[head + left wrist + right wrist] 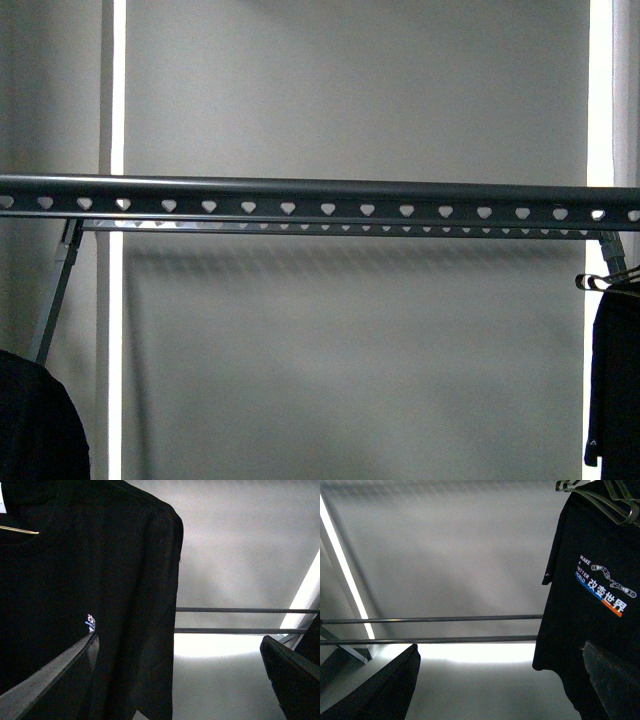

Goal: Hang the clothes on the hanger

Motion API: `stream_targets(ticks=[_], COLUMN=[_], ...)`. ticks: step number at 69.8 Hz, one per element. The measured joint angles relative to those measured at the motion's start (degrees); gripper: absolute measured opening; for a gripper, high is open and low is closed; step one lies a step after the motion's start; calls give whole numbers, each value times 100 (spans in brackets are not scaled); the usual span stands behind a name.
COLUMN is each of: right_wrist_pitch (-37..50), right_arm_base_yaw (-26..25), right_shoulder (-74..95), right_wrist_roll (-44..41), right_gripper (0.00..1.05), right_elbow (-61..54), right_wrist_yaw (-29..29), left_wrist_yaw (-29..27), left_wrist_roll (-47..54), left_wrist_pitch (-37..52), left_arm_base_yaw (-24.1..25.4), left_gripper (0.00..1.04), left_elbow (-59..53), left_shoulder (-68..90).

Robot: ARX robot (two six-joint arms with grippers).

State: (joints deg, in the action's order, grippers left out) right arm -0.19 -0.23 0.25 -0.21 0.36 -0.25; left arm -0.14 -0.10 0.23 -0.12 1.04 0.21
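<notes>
Both the right gripper (500, 647) and left gripper (178, 637) gape wide on nothing, probably because the printed T-shirt (590, 630) already hangs from a wire hanger (607, 502) at the right end of the rack (320, 190), so job's likely done.

- The hanger (320, 195) runs its heart-holed rail straight across at mid-height, with a thinner second rail (330, 228) just behind and below it.
- Under both rails the middle stretch is open, with only the pale wall (350, 360) behind.
- At the lower left, a slanted leg (55, 290) and a black garment (35, 420) close off that corner.
- At the right edge, the clothes (615, 380) hang from a wire hanger (603, 281) and block that side.
- The left wrist view shows the black garment filling one whole side, with clear air beyond its sleeve edge.
- The right wrist view shows a wide free gap beside the printed shirt.
</notes>
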Motion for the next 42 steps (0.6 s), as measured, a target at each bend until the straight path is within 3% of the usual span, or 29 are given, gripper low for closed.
stream_targets(ticks=[21, 26, 29, 35, 42], right_wrist_pitch=[0, 0, 0, 0, 0], right_arm_base_yaw=[0, 0, 0, 0, 0], right_shoulder=[0, 0, 0, 0, 0], right_wrist_roll=[0, 2, 0, 0, 0], right_gripper=[97, 97, 97, 97, 97], right_elbow=[0, 0, 0, 0, 0], right_wrist_yaw=[0, 2, -7, 2, 2], left_wrist_yaw=[0, 726, 809, 170, -859], left_wrist_roll=[0, 157, 164, -166, -1397], left_wrist_pitch=[0, -258, -162, 516, 669], left_arm_base_yaw=[0, 87, -35, -468, -337], left_gripper=[98, 98, 98, 98, 98], left_elbow=[0, 101, 197, 636, 1705], left_shoulder=[0, 221, 579, 1572, 3091])
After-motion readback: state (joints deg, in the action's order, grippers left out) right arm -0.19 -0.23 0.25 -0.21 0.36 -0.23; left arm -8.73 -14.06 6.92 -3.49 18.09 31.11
